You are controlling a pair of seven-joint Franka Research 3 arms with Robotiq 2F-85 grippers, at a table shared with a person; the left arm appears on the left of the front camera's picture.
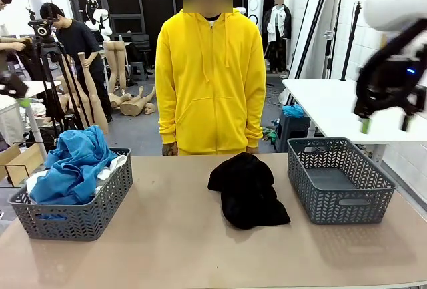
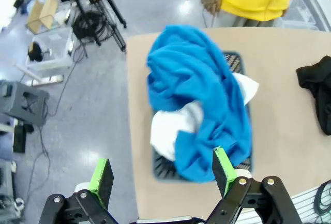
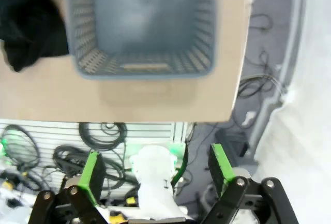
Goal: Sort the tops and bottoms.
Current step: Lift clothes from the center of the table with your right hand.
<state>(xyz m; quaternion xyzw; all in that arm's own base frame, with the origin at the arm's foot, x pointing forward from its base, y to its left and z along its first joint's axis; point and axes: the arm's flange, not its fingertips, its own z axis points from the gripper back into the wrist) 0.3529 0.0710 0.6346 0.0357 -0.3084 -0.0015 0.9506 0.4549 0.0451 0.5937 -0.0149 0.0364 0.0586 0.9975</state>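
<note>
A black garment (image 1: 247, 190) lies crumpled on a tan table (image 1: 173, 249), roughly at its middle, between two grey baskets. The basket (image 1: 75, 219) to the garment's left is heaped with blue tops (image 1: 75, 162), and a white top (image 1: 113, 167) peeks out beneath them against the rim nearest the garment. The basket (image 1: 341, 181) to the garment's right holds nothing.

A person in a yellow hoodie (image 1: 211, 82) stands at the far edge of the table, just behind the black garment, hands hanging at the tabletop's edge.

The right gripper (image 1: 385, 126) hangs high on the near side of the right-hand basket, well apart from it, its green-tipped fingers spread and holding nothing; its wrist view looks straight down into that basket (image 3: 142, 25), with the black garment (image 3: 28, 19) beside it at the frame's edge. The left gripper (image 2: 161, 175) also stands wide apart with nothing between its pads, poised well above the heaped basket; its wrist view shows the blue tops (image 2: 199, 100) draped over the white top (image 2: 173, 125), the black garment (image 2: 318, 92) lying well off to one side.
</note>
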